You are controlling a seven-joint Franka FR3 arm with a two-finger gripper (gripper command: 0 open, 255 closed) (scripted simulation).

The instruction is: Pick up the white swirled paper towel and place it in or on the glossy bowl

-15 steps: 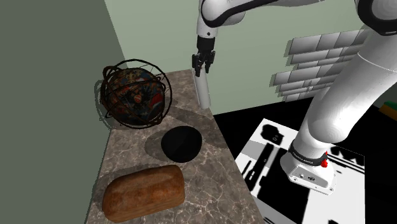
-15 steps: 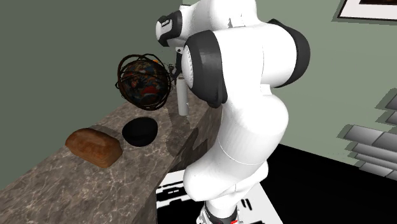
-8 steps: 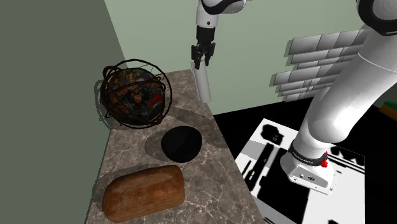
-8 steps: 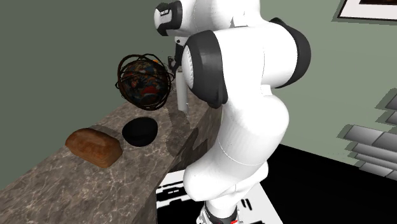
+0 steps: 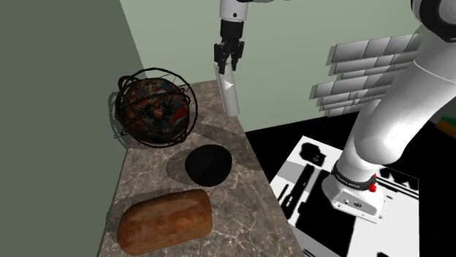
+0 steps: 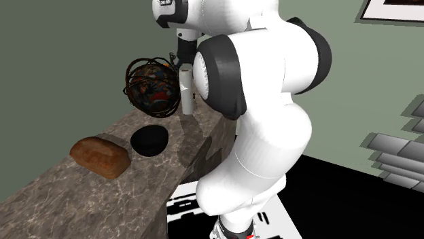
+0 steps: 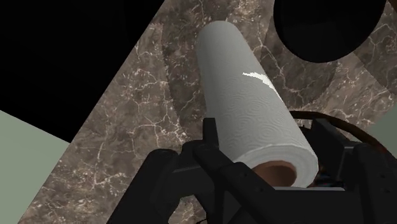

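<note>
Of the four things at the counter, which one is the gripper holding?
The white paper towel roll: the gripper clasps its top end. The black bowl, the brown loaf and the wire ball sit on the counter, untouched.

Arm (image 5: pixel 398 109) stretched high, claw (image 5: pixel 227 64) downward, clamped around the paper towel (image 5: pixel 229 93).

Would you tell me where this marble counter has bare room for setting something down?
The marble countertop is bare at the far corner beneath the white paper towel roll in the jaws, beside the dark wire sphere basket; also the long stretch beyond the brown bread loaf. It is crowded around the glossy black bowl, between sphere and loaf.
</note>
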